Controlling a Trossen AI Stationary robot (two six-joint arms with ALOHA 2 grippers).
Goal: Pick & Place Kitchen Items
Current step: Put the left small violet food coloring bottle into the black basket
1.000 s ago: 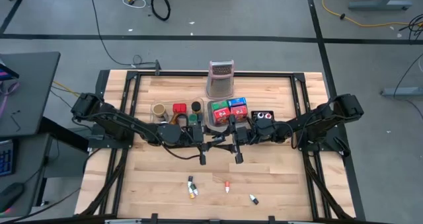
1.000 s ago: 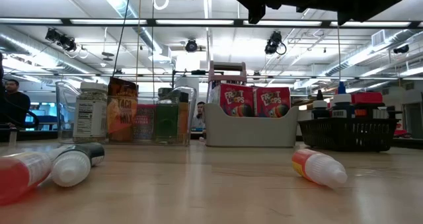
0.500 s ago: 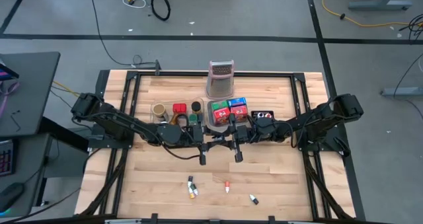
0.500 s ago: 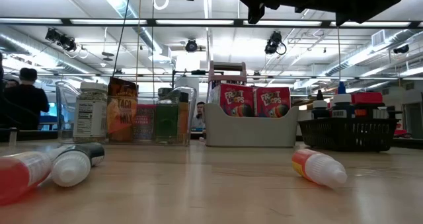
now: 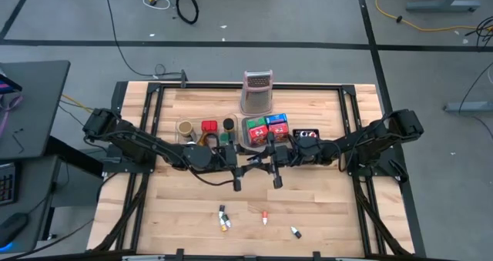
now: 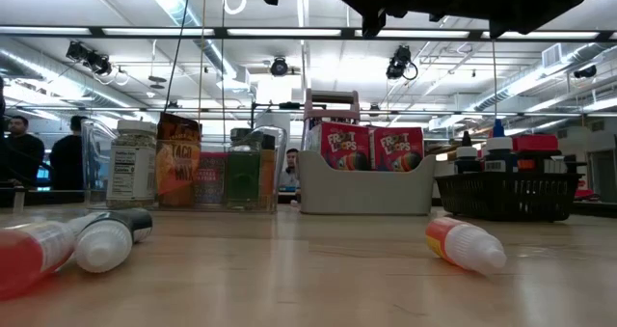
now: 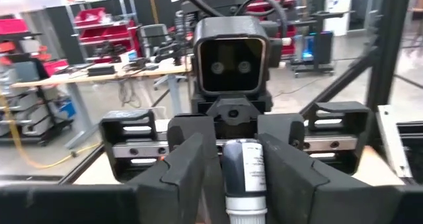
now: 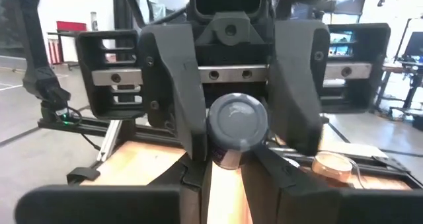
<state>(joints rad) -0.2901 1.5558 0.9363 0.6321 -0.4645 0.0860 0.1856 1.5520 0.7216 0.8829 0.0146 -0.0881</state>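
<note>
Midway, apparently: the dark bottle (image 7: 243, 174) hangs between the two grippers. The right gripper (image 5: 269, 162) seems to pinch it; the facing left gripper's (image 5: 240, 167) grip I cannot tell. Beyond them, red packets (image 6: 371, 146) sit in the grey tray (image 6: 362, 194). Small pieces (image 5: 264, 217) lie loose on the grippers' near side, unplaced.

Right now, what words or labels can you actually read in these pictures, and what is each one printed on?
"FROOT LOOPS": on the two red cereal boxes standing in the grey caddy, low view.
"TACO": on the orange packet in the clear bin, low view.
White jar label: too small to read.
Bottle between the two claws: print too blurred to read.
</note>
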